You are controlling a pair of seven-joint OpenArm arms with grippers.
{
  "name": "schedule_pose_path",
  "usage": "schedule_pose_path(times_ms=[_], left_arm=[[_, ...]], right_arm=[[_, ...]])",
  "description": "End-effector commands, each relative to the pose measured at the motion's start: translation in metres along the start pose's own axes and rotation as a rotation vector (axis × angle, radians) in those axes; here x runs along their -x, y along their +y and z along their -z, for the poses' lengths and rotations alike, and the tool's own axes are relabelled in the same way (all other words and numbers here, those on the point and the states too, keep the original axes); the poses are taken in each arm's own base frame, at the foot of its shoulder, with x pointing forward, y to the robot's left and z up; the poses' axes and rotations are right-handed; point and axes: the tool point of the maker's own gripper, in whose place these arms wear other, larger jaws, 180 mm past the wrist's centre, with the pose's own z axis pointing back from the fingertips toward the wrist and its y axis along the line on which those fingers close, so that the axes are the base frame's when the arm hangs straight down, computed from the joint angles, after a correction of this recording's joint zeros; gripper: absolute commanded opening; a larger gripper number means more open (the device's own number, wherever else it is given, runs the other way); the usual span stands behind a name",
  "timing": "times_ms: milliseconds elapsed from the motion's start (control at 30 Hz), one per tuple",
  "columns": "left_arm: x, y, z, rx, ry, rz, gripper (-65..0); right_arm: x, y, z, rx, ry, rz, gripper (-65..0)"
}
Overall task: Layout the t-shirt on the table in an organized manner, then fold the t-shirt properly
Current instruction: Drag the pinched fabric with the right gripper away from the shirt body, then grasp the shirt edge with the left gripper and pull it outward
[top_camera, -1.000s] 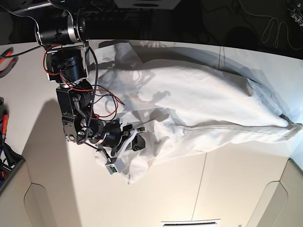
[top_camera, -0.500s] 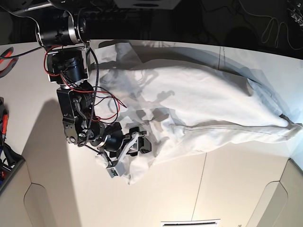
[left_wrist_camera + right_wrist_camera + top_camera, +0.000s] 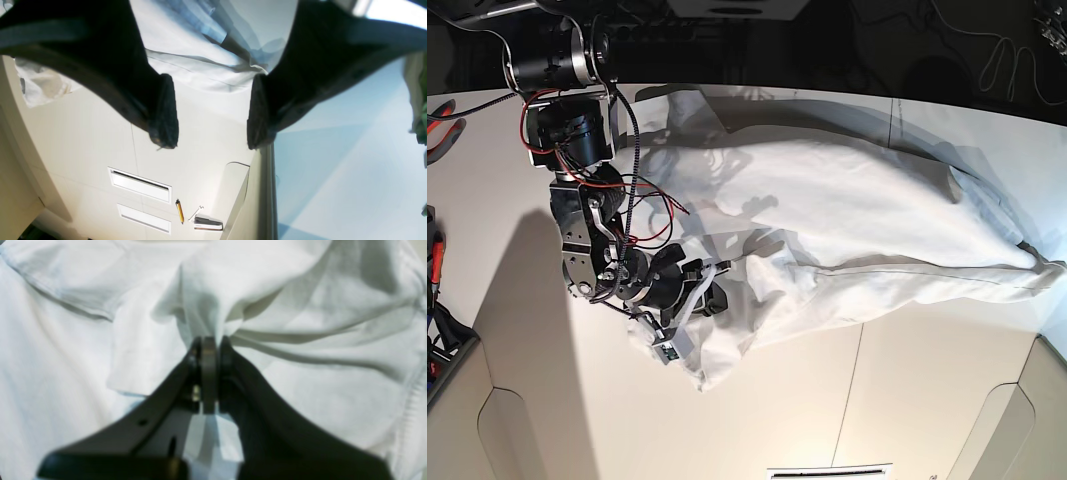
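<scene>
R hand (image 3: pixel 210 343) re-closed, pinching t-shirt (image 3: pixel 300 306), arm low

Bare desk in front, cloth across the middle

The t-shirt (image 3: pixel 847 230) sprawls across the desk (image 3: pixel 877 400) from the right arm (image 3: pixel 587 230) to the far edge; the near strip lies open, save a pen (image 3: pixel 179 211) near its edge.
</scene>
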Motion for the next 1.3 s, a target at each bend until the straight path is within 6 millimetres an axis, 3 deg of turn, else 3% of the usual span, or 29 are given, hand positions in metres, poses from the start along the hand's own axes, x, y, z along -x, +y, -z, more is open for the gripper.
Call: schedule_pose_path(times_ms=[0,100,167,433,467,533,600,733,1000,1033,1100,1133,1167,1267], left_arm=[[-0.026,-0.002,-0.004,0.013,-0.065,0.031,-28.7],[-0.027,-0.002,-0.004,0.013,-0.065,0.031,-28.7],[-0.027,-0.002,-0.004,0.013,-0.065,0.031,-28.7],[-0.026,-0.002,-0.004,0.013,-0.064,0.031,-28.7],[-0.026,-0.002,-0.004,0.012,-0.064,0.031,-28.7],[-0.026,-0.002,-0.004,0.012,-0.064,0.032,-28.7],[-0.026,-0.002,-0.004,0.012,-0.064,0.032,-28.7],[-0.026,-0.002,-0.004,0.012,-0.064,0.032,-28.7],[-0.025,-0.002,-0.004,0.012,-0.059,0.031,-28.7],[-0.024,-0.002,-0.004,0.013,-0.049,0.031,-28.7],[-0.016,-0.006,-0.003,0.035,-0.011,0.016,-28.9],[-0.010,-0.012,-0.004,0.070,0.008,0.017,-29.8],[-0.002,-0.021,-0.005,0.118,0.031,0.019,-34.4],[0.026,-0.047,-0.007,0.241,0.084,-0.025,-65.0]], right_arm=[[-0.031,0.005,-0.002,-0.017,-0.083,-0.008,-65.0],[-0.047,0.014,-0.002,-0.056,-0.147,0.032,-65.0],[-0.069,0.023,-0.002,-0.081,-0.219,0.046,-65.0],[-0.203,0.050,-0.022,-0.066,-0.496,-0.138,-65.0],[-0.215,0.051,-0.026,-0.061,-0.513,-0.153,-62.1],[-0.234,0.051,-0.033,-0.053,-0.539,-0.180,-43.3],[-0.245,0.048,-0.037,-0.024,-0.550,-0.190,-34.1],[-0.246,0.043,-0.037,0.007,-0.543,-0.198,-34.0],[-0.227,0.027,-0.032,0.040,-0.476,-0.204,-35.4],[-0.220,0.023,-0.030,0.048,-0.436,-0.204,-41.0],[-0.206,0.016,-0.026,0.060,-0.351,-0.196,-63.7],[-0.196,0.012,-0.024,0.062,-0.303,-0.187,-65.0],[-0.187,0.009,-0.023,0.061,-0.263,-0.172,-65.0],[-0.163,0.000,-0.024,0.034,-0.219,-0.113,-65.0]])
